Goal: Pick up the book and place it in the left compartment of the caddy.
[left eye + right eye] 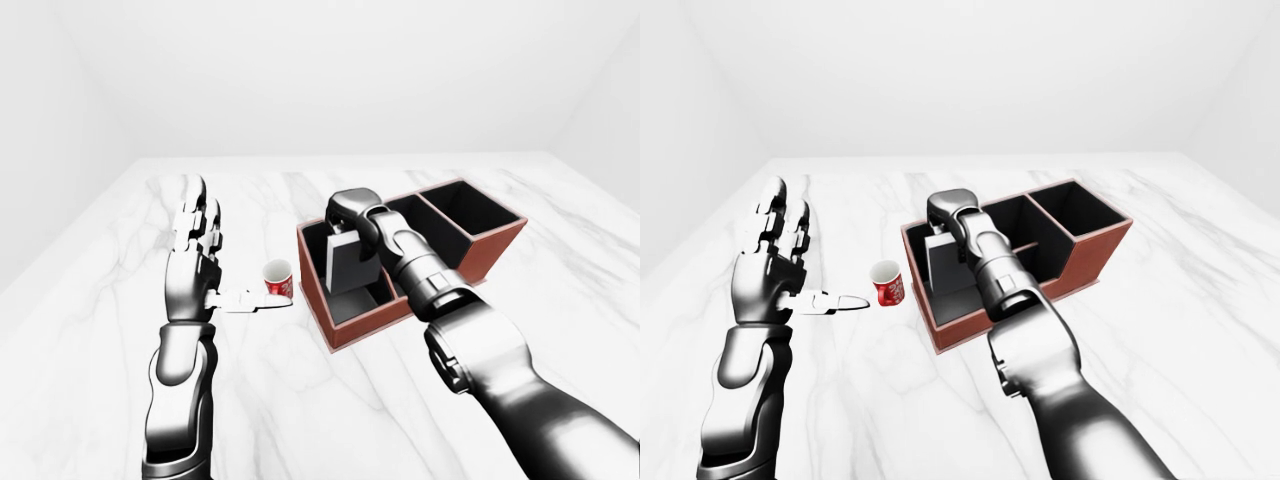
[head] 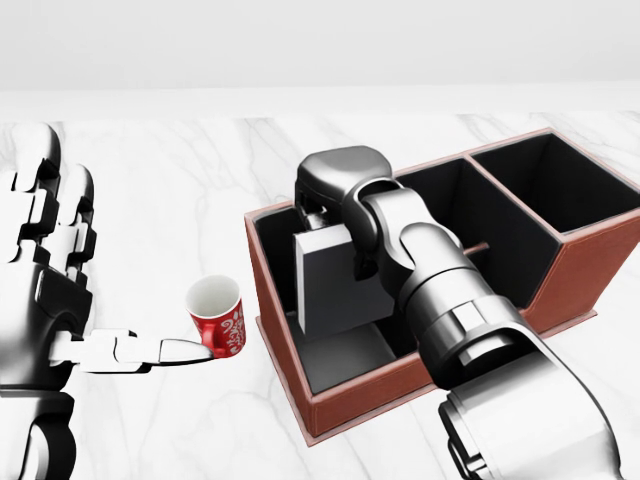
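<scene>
Book [image 2: 335, 285] hangs upright inside the left compartment of the caddy [image 2: 375, 402], its top edge pinched by the right hand [image 2: 330, 190], whose fingers close over that edge from above. The lower edge sits down among the compartment walls, though whether it touches the floor of the box is hard to tell. The book's face looks toward the bottom of the head view, and it stands nearer the divider than the caddy's left wall.

Doing this well, by my reading, means going straight down: keep the book square to the walls, let the bottom edge land before the fingers part, then lift the hand clear without dragging the top edge sideways. Release too high and it could topple against a wall or tip over the rim; tilt it and a corner may catch the divider.

Just left of the caddy, on the marble desk [image 2: 180, 190], stands a red and white mug, upright and empty. The left hand [image 2: 50, 270] is held up beside it with fingers spread, holding nothing, one finger stretched out so its tip is at the cup's side; contact I cannot confirm. That hand is best kept still, since a nudge would send the cup over.
</scene>
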### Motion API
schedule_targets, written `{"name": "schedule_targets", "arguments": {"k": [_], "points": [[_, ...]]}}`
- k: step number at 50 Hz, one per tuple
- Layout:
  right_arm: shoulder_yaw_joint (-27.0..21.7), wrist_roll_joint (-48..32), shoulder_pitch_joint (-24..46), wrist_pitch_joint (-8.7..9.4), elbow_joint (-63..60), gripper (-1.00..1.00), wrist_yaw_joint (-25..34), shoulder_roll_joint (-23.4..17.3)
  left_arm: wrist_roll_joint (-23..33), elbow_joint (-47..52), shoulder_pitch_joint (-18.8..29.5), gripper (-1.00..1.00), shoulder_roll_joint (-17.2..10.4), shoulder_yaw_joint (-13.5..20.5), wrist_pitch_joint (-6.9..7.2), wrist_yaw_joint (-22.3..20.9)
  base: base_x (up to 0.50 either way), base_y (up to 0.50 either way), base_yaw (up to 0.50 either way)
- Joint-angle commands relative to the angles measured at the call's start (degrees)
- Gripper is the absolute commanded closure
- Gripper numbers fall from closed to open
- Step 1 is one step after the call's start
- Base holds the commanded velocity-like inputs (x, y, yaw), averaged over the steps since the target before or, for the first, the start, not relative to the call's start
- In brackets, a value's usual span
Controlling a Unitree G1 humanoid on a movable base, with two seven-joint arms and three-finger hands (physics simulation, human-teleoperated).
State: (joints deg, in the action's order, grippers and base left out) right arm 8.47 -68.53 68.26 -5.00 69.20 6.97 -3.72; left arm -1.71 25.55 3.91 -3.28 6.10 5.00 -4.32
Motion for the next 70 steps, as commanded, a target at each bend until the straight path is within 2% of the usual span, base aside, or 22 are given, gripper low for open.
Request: {"name": "schedule_targets", "arguments": {"k": [1,19,36,54,70], "points": [[-1.49,-1.45,0.46,0.0,2.99,1.0,-4.05,1.35,0.0,-0.57,0.02,-1.0,-0.05,0.14,0.0,-0.05,0.0,0.0,0.0],[-0.35,-5.69,-0.88,0.0,6.34,1.0,-10.76,2.72,-0.17,-1.95,0.0,-1.0,-0.1,0.11,0.0,-0.2,0.0,0.0,0.0],[-0.65,-6.63,-2.71,0.0,7.43,1.0,-11.73,4.01,-0.61,-2.92,0.63,-1.0,-0.47,0.92,0.0,-0.15,0.0,0.0,0.0],[0.03,-11.34,-3.75,0.0,8.18,1.0,-14.5,4.32,-0.67,-3.71,-0.01,-1.0,-0.44,1.08,0.0,-0.22,0.0,0.0,0.0],[-0.36,-13.37,-3.77,0.0,8.58,1.0,-13.66,4.79,-0.68,-3.4,0.02,-1.0,-0.48,1.04,0.0,-0.1,0.0,0.0,0.0]]}}
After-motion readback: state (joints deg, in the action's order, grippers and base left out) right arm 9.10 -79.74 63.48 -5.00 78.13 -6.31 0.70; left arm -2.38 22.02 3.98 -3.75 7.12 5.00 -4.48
